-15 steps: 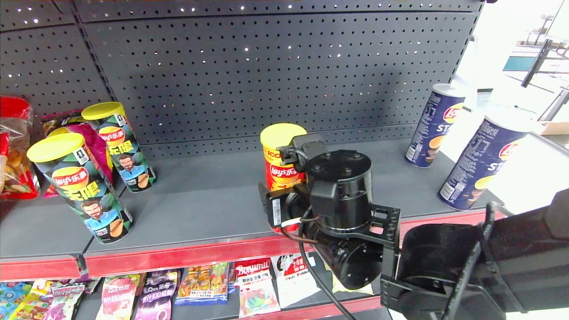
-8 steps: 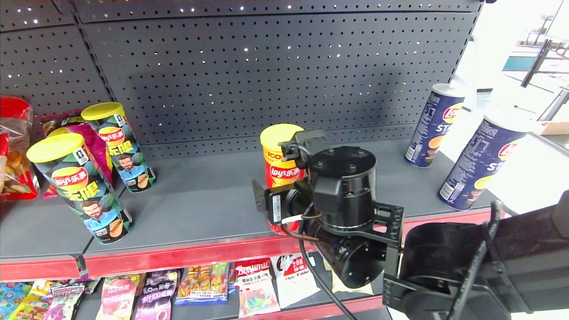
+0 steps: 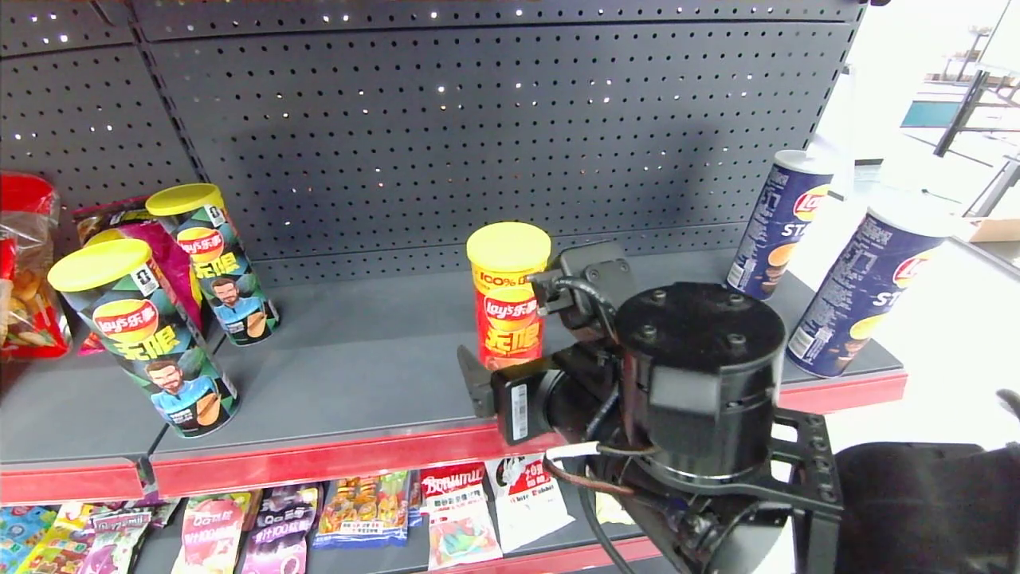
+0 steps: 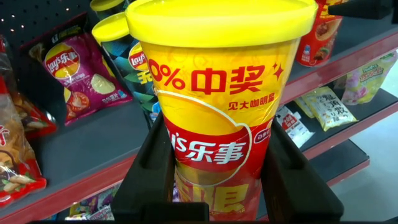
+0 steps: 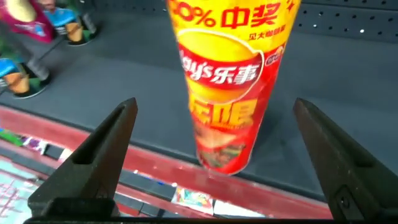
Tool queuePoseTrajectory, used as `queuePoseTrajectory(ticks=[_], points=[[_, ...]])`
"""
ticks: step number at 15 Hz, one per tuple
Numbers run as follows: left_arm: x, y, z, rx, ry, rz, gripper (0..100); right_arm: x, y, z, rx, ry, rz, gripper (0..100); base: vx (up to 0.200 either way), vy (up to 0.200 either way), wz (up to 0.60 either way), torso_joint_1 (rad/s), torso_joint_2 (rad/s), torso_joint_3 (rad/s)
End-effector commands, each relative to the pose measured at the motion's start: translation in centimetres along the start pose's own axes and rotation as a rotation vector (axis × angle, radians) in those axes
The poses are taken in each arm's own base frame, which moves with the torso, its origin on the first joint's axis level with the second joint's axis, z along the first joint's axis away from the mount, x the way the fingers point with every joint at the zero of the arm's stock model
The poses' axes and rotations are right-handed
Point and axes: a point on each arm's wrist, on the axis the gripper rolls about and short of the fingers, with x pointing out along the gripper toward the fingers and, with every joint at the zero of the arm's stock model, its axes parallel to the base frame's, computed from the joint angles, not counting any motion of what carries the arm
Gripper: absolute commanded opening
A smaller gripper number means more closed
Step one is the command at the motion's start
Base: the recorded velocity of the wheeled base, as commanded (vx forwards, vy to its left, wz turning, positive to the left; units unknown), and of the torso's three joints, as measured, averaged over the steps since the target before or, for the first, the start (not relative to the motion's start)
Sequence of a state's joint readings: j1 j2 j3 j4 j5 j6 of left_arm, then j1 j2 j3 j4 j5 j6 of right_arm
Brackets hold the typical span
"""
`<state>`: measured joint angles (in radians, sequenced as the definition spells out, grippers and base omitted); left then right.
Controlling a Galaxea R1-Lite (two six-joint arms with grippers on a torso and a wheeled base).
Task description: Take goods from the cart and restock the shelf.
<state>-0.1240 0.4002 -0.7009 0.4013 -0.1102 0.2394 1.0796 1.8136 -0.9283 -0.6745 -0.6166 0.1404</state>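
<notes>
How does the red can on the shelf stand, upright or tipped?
Upright. The red can rests its base on the shelf, yellow lid on top; the open right gripper does not touch it.

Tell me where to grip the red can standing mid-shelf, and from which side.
Grip the red can around its mid-body, below the yellow lid, coming level from the open front of the shelf. It stands upright with free space on both flanks and pegboard behind; the open right gripper faces it that way.
</notes>
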Motion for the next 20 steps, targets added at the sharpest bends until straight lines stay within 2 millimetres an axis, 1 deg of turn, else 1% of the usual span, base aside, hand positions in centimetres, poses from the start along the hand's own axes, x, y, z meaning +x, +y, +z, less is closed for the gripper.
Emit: queuePoseTrajectory(ticks=[1, 3, 5, 7, 11, 12, 13, 14, 15, 16, 17, 18, 19, 20], points=[[0.2, 0.0, 0.0, -0.001, 0.006, -0.002, 0, -1.3, -0.4, 0.6, 0.008, -0.013, 0.013, 100, 0.000, 0.000, 0.00, 0.000, 0.00, 0.000], [0.3, 0.0, 0.0, -0.001, 0.010, -0.005, 0, -1.9, -0.9, 0.5, 0.006, -0.011, 0.013, 100, 0.000, 0.000, 0.00, 0.000, 0.00, 0.000], [0.8, 0.2, 0.4, -0.001, 0.005, -0.003, 0, -2.9, -1.4, 0.3, -0.001, -0.004, 0.027, 100, 0.000, 0.000, 0.00, 0.000, 0.00, 0.000], [1.2, 0.3, 0.5, -0.001, 0.007, -0.005, 0, -4.0, -2.5, 0.2, -0.004, 0.005, 0.055, 100, 0.000, 0.000, 0.00, 0.000, 0.00, 0.000], [1.7, 0.4, 0.9, -0.001, 0.004, -0.006, 0, -5.1, -7.0, 0.5, -0.058, 0.009, 0.082, 100, 0.000, 0.000, 0.00, 0.000, 0.00, 0.000], [2.0, 0.5, 1.0, -0.001, 0.007, -0.007, 0, -5.6, -9.2, 0.5, -0.083, 0.007, 0.093, 100, 0.000, 0.000, 0.00, 0.000, 0.00, 0.000], [2.1, 0.5, 1.1, -0.001, 0.003, -0.008, 0, -6.0, -10.5, 0.4, -0.097, 0.007, 0.089, 100, 0.000, 0.000, 0.00, 0.000, 0.00, 0.000], [2.2, 0.5, 1.1, 0.000, 0.000, -0.008, 0, -6.8, -12.4, 0.1, -0.119, 0.012, 0.070, 100, 0.000, 0.000, 0.00, 0.000, 0.00, 0.000], [2.2, 0.5, 1.2, 0.000, 0.002, -0.009, 0, -7.2, -13.2, 0.0, -0.128, 0.012, 0.056, 100, 0.000, 0.000, 0.00, 0.000, 0.00, 0.000], [2.2, 0.5, 1.2, 0.000, 0.001, -0.010, 0, -8.1, -14.3, -0.2, -0.141, 0.007, 0.027, 100, 0.000, 0.000, 0.00, 0.000, 0.00, 0.000], [2.4, 0.5, 1.2, -0.001, 0.007, -0.026, 0, -9.5, -15.8, -0.8, -0.146, 0.011, -0.016, 100, 0.000, 0.000, 0.00, 0.000, 0.00, 0.000], [2.6, 0.5, 1.2, -0.002, 0.008, -0.042, 0, -10.6, -16.7, -1.1, -0.145, 0.018, -0.046, 100, 0.000, 0.000, 0.00, 0.000, 0.00, 0.000], [2.6, 0.5, 1.2, -0.002, 0.008, -0.047, 0, -11.0, -17.0, -1.3, -0.142, 0.022, -0.059, 100, 0.000, 0.000, 0.00, 0.000, 0.00, 0.000], [2.7, 0.5, 1.3, -0.002, 0.008, -0.051, 0, -12.1, -17.8, -1.5, -0.135, 0.027, -0.088, 100, 0.000, 0.000, 0.00, 0.000, 0.00, 0.000]])
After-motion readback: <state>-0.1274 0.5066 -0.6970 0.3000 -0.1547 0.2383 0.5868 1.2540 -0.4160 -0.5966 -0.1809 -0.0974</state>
